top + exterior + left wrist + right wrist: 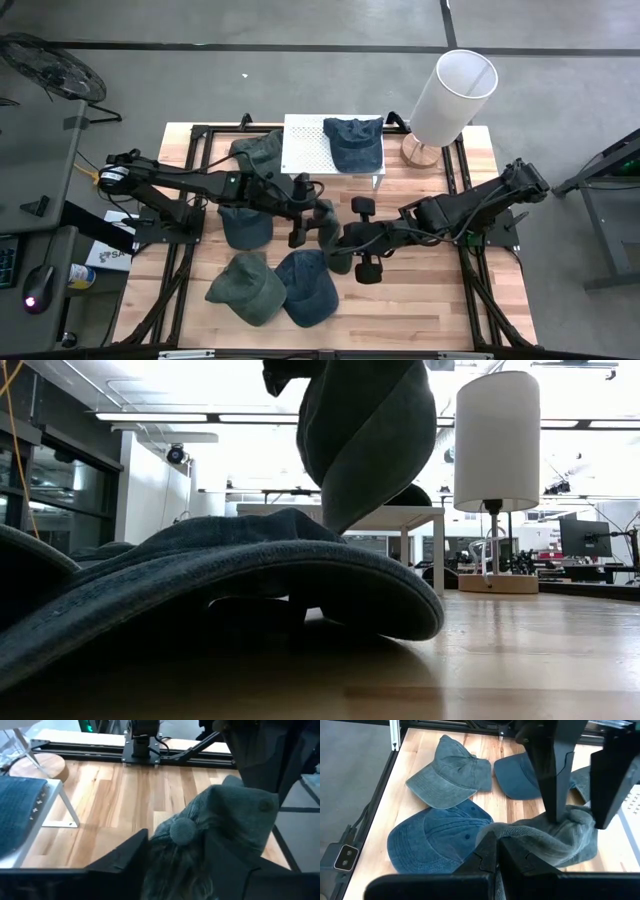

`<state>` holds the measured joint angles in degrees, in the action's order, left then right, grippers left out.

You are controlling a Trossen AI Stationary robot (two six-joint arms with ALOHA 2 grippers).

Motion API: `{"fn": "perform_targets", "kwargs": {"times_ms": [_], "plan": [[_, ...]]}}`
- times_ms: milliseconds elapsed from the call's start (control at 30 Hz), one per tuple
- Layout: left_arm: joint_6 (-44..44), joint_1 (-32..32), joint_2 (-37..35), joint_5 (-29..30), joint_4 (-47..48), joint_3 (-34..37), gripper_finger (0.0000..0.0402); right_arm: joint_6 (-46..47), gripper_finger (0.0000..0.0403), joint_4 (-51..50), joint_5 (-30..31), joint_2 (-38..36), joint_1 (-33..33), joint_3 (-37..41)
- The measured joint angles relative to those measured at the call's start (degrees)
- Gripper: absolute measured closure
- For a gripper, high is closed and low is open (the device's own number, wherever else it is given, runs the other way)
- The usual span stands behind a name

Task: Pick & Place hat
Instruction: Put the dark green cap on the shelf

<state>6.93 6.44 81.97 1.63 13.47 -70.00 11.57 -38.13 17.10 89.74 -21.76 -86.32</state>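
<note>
Both arms meet mid-table over one grey-green denim cap (326,222). I see it hanging off the wood between the two grippers, crown button facing the left wrist camera.

Left gripper (308,215): fingers (122,857) straddle the cap's crown, fabric bunched between them. Still closing on the cap (contact edge is partly hidden by the cloth).

Right gripper (350,238): in its wrist view the fingers (487,852) are pressed together on the cap's brim. Gripping the same cap from the opposite side.

Low view confirms the cap is lifted: it dangles folded, above the table surface, in front of the white platform.

Other stuff on the light wooden tabletop (430,300):
- dark blue denim cap (303,286) lying flat near the front edge, just below the held cap
- olive green cap (246,289) beside it, on the left, touching or nearly touching
- another blue cap (244,225) under the left arm
- green cap (257,152) at the back left, next to the platform
- white perforated raised platform (308,150) at the back with a navy denim cap (354,143) resting on its right part
- lamp with white cylindrical shade (452,92) on a round wooden base, back right
</note>
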Motion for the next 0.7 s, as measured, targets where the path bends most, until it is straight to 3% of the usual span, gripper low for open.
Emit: {"fn": "perform_targets", "kwargs": {"times_ms": [467, 700], "plan": [[2.6, 2.2, 0.0, 1.7, 0.0, 0.0, 0.0385, -0.5, 0.0403, 0.3, 0.8, 0.0, 0.0, 0.0], [5.5, 3.0, 0.0, 3.5, 0.2, 0.0, 0.0395, -0.1, 0.0403, 0.5, 0.6, 0.0, 0.0, 0.0]]}}
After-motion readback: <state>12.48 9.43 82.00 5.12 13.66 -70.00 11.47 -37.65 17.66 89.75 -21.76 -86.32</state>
